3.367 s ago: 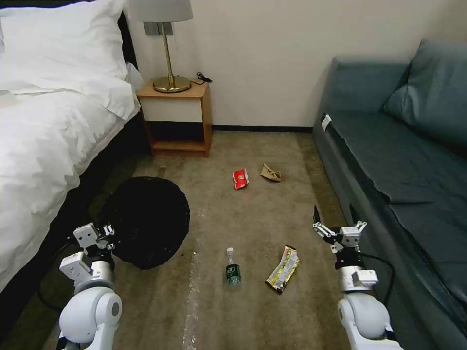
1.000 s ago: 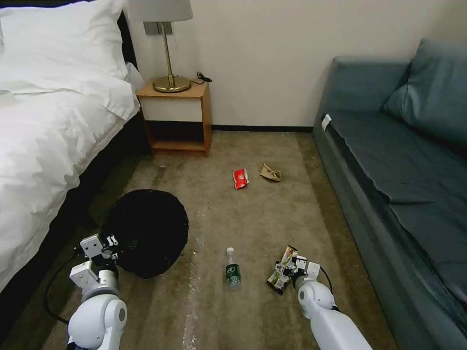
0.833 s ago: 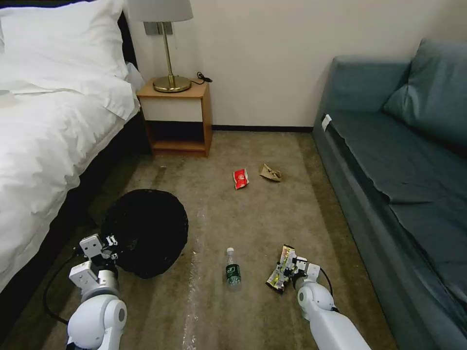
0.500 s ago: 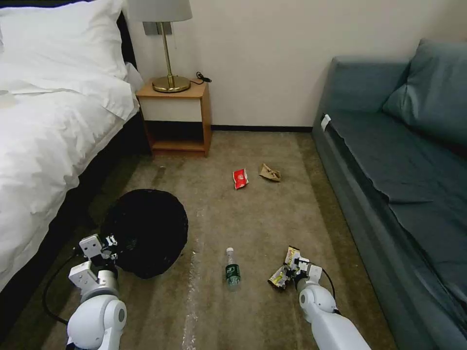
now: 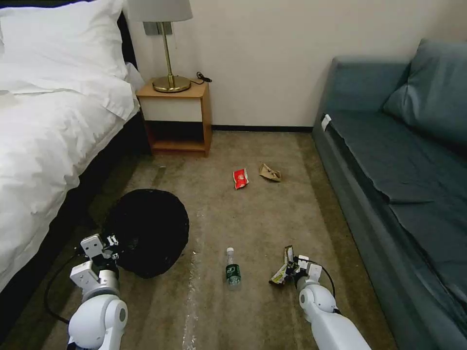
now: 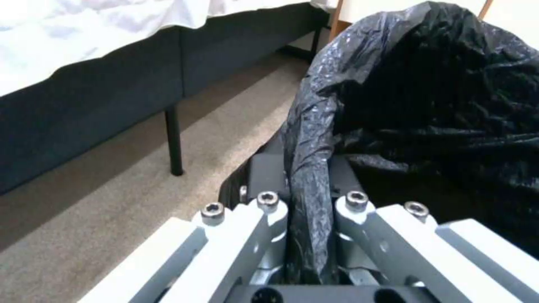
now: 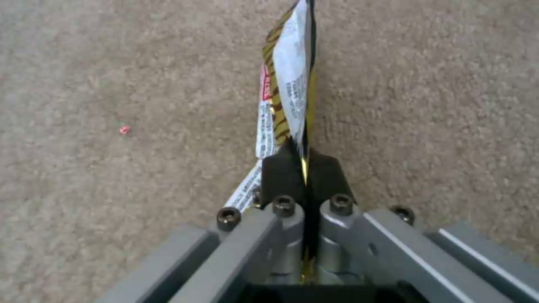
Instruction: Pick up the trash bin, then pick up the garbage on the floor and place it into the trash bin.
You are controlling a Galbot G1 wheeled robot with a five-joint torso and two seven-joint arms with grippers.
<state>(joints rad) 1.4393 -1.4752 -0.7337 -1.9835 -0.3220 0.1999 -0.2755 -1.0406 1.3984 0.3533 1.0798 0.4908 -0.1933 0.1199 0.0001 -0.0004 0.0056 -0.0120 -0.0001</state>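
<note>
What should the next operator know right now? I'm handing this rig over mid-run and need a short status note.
Left gripper: shut on the bag-covered rim of the trash bin, which it holds near the bed.
Right gripper: shut on the yellow-white wrapper, low over the carpet.
On the floor: clear bottle beside the wrapper; red snack packet and crumpled brown paper farther off, toward the nightstand.
Done: bin in hand, wrapper gripped.
Left: wrapper into the bin, then bottle, packet and paper.
</note>
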